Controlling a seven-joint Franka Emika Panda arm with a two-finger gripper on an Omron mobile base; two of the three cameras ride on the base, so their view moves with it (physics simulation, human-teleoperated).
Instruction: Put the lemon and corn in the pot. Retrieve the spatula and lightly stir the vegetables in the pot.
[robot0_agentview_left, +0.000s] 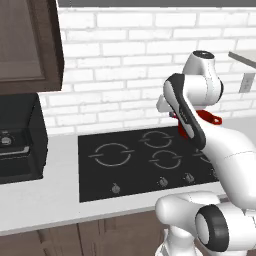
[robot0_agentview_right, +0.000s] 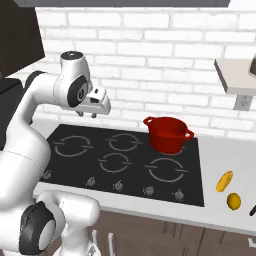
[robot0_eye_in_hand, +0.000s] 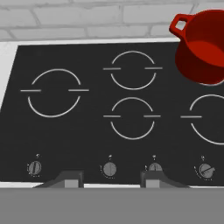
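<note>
Robot arm poised above a kitchen cooktop (robot0_agentview_right: 125, 160), its end effector (robot0_agentview_right: 87, 114) empty.

The end effector hangs in the air over the left half of the black cooktop, jaws parted with nothing between them. The red pot (robot0_agentview_right: 167, 134) stands on the rear right burner, apart from the end effector. On the pale surface (robot0_agentview_right: 225, 155) right of the cooktop lie the corn (robot0_agentview_right: 224, 181) and, just in front of it, the lemon (robot0_agentview_right: 233, 201), well apart from the pot; a dark tip at the picture's right edge may be the spatula's handle, too little visible to tell.
</note>
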